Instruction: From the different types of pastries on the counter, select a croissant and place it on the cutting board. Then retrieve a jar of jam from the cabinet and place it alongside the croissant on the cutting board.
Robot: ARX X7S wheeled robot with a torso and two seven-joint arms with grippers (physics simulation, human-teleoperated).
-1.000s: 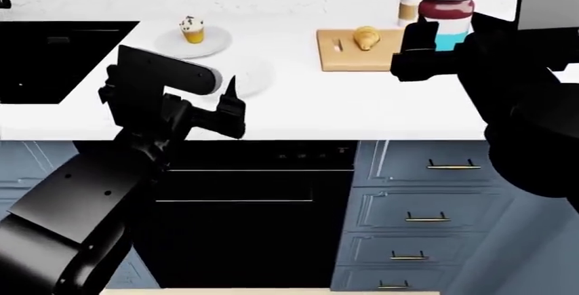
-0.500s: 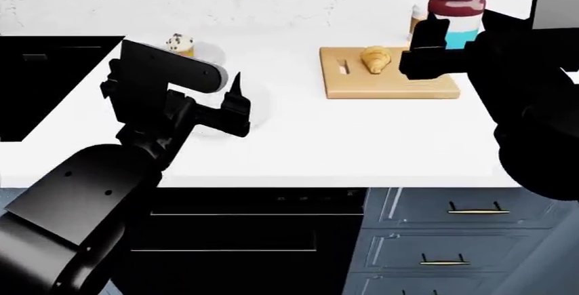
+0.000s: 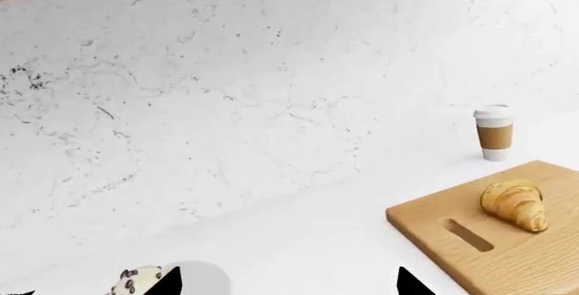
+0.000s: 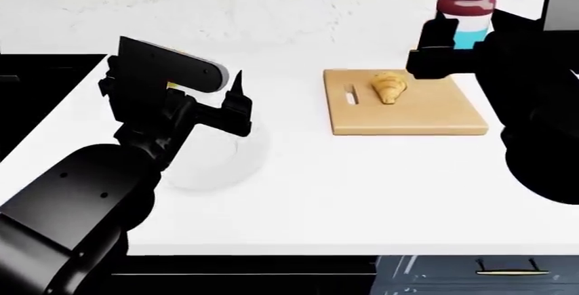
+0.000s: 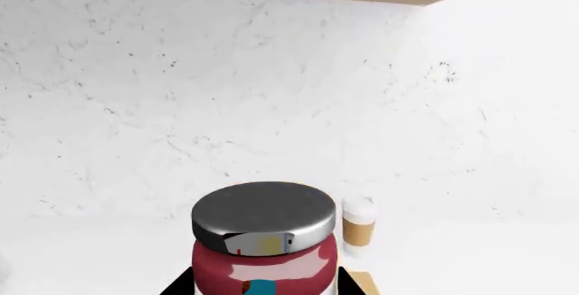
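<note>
The croissant [image 4: 389, 86] lies on the wooden cutting board [image 4: 425, 115] on the white counter [image 4: 362, 186]. It also shows in the left wrist view [image 3: 516, 203] on the board [image 3: 525, 261], beside the slot handle. My right gripper [image 4: 462, 37] is shut on the jar of jam [image 4: 468, 7] and holds it in the air over the board's far right corner. In the right wrist view the jar [image 5: 262, 241] fills the gap between the jaws of the right gripper [image 5: 264, 288]. My left gripper [image 4: 230, 112] is open and empty, left of the board. The cupcake [image 3: 135, 281] sits near the left gripper [image 3: 289, 289].
A white-lidded brown coffee cup [image 3: 493, 132] stands by the wall behind the board; it also shows in the right wrist view [image 5: 359, 222]. A round white plate [image 4: 222, 152] lies under my left gripper. The black sink [image 4: 36, 91] is at the far left.
The head view has shifted, so the counter and board sit lower and look larger. The right gripper still holds the jar above the board's far side. The left gripper has kept its pose.
</note>
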